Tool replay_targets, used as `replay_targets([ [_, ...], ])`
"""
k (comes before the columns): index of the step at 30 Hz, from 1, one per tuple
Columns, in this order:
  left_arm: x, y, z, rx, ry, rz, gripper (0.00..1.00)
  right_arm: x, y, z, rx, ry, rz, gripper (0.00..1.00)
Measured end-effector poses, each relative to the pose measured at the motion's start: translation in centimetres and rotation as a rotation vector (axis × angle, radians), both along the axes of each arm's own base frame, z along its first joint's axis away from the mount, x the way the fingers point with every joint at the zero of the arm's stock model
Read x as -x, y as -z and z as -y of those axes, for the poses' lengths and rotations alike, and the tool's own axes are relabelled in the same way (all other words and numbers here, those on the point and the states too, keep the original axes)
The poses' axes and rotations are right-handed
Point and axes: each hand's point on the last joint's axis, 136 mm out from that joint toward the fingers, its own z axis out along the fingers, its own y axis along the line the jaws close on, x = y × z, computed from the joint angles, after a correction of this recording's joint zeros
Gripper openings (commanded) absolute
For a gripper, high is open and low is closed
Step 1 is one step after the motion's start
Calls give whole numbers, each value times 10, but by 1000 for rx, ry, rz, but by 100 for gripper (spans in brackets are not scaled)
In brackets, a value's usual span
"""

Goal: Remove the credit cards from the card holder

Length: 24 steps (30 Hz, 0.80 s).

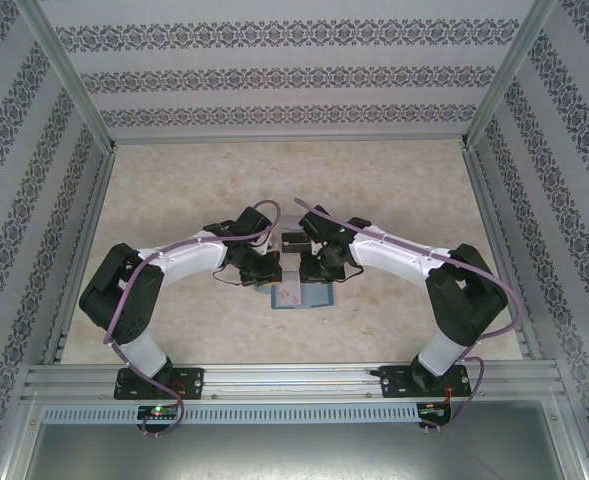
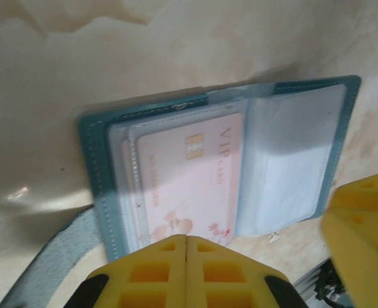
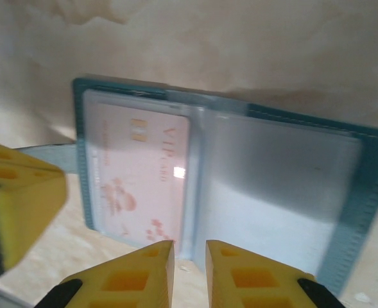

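Over the middle of the table (image 1: 174, 190), left side first: the left gripper (image 2: 187, 256) has its yellow fingers pressed flat together at the near edge of the pink VIP credit card (image 2: 189, 179), which is tucked in a clear sleeve (image 2: 129, 192). Centre now, and the teal card holder (image 1: 299, 293) lies spread open on the table. Over on the right, the right gripper (image 3: 189, 266) hovers at the holder's fold, fingers a narrow slit apart.

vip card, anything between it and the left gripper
Only its clear sleeve: the pink card sits tucked inside a plastic pocket of the open card holder. The left gripper is at its edge.
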Motion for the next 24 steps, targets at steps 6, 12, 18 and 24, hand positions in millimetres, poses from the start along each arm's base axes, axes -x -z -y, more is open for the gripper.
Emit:
replay_targets([
  [6, -3, 1, 9, 45, -2, -11, 0, -1, 8, -15, -70, 11, -30, 22],
  [12, -3, 12, 12, 49, -4, -41, 0, 0, 17, -22, -94, 14, -60, 22],
  [18, -1, 21, 12, 38, -5, -64, 0, -1, 20, -26, -110, 11, -68, 22],
  [24, -1, 21, 11, 32, -3, -60, 0, 0, 27, -26, -104, 11, -84, 22],
])
